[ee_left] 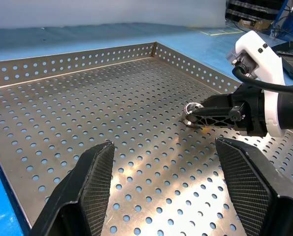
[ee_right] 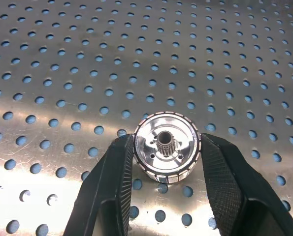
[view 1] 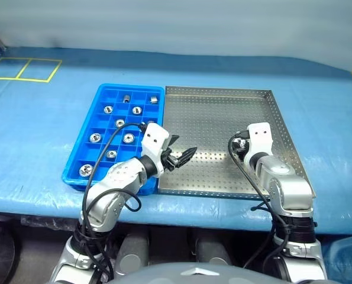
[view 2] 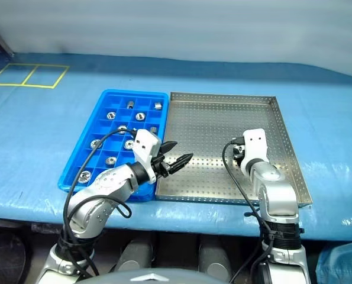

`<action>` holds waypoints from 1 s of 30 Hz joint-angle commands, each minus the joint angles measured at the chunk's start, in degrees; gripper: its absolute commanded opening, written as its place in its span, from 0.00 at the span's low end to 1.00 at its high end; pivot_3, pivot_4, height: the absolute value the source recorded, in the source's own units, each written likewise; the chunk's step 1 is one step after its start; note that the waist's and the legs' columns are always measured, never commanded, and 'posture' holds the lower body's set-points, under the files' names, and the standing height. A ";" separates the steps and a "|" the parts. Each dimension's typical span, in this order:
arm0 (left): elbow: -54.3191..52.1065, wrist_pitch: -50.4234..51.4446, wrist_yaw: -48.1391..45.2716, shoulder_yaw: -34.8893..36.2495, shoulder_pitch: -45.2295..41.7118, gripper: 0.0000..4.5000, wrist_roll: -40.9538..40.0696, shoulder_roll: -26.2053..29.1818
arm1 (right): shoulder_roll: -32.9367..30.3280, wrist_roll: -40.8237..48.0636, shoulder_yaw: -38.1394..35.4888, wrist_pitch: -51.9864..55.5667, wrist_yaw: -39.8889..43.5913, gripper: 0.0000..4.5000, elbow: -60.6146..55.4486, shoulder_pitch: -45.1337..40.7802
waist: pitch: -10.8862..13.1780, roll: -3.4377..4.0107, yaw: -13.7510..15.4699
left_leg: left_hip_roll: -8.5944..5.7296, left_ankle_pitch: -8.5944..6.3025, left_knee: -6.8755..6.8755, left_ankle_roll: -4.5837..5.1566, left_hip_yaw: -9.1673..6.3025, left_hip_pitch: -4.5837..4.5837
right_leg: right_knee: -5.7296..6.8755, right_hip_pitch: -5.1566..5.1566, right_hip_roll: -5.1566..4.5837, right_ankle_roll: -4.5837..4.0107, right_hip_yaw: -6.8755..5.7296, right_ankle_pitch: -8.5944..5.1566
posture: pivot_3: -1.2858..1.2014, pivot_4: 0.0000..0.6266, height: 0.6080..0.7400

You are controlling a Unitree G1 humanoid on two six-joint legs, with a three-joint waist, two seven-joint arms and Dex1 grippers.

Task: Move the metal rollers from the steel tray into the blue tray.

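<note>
My right fingers clamp the last metal roller on the steel tray; left fingers hang open. I'd lift straight up, then carry it to the blue tray.

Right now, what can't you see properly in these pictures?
- Blue tray: near cells, head views; hidden behind left arm.
- Roller: underside, right wrist view; whether it is lifted off the steel tray is unclear.
- Right end effector: far finger, left wrist view; hidden behind near one.
</note>
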 commanded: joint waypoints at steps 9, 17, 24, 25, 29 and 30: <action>-15.17 5.53 3.26 9.88 10.15 0.79 -2.37 5.17 | 0.91 9.86 9.95 -2.93 13.47 0.38 -8.73 -8.07 | 0.01 0.00 0.40 | 0.03 0.00 0.01 0.00 -0.04 0.04 | 0.21 -0.05 0.01 -0.07 -0.03 -0.04 | 0.63 0.24 1.00; -19.90 8.55 7.31 11.87 16.53 0.79 -1.60 5.08 | 5.42 10.07 20.46 -6.06 16.91 0.38 -3.27 -12.73 | 0.00 -0.01 2.63 | 0.02 0.02 0.02 -0.02 -0.07 0.06 | 0.27 -0.05 0.01 -0.11 -0.07 -0.07 | 0.66 0.24 1.00; -20.30 9.23 8.50 11.99 18.49 0.79 -1.17 5.38 | 6.87 9.51 23.59 -7.99 17.50 0.38 -0.34 -13.49 | 0.01 -0.01 4.61 | 0.03 0.03 0.00 -0.05 -0.06 0.04 | 0.35 -0.15 0.01 -0.17 -0.08 -0.11 | 0.66 0.24 1.00; -20.14 9.33 8.60 11.73 18.40 0.79 -0.97 5.54 | 6.85 9.56 23.71 -7.85 17.56 0.38 -0.26 -13.46 | 0.01 -0.01 4.82 | 0.03 0.03 0.00 -0.06 -0.06 0.04 | 0.35 -0.15 0.01 -0.17 -0.08 -0.11 | 0.66 0.24 1.00; -19.61 9.30 8.73 11.25 17.83 0.79 -0.91 5.47 | 5.58 8.74 24.40 -7.44 17.94 0.54 0.51 -13.17 | 0.01 -0.01 4.93 | 0.02 0.03 0.00 -0.07 -0.05 0.03 | 0.35 -0.16 0.01 -0.18 -0.09 -0.11 | 0.66 0.24 1.00; -19.47 9.27 8.71 11.16 17.65 0.79 -0.88 5.45 | 5.24 8.61 24.50 -7.39 18.02 0.60 0.56 -13.07 | 0.01 -0.01 4.93 | 0.02 0.03 -0.01 -0.07 -0.05 0.03 | 0.35 -0.17 0.01 -0.18 -0.08 -0.12 | 0.66 0.24 1.00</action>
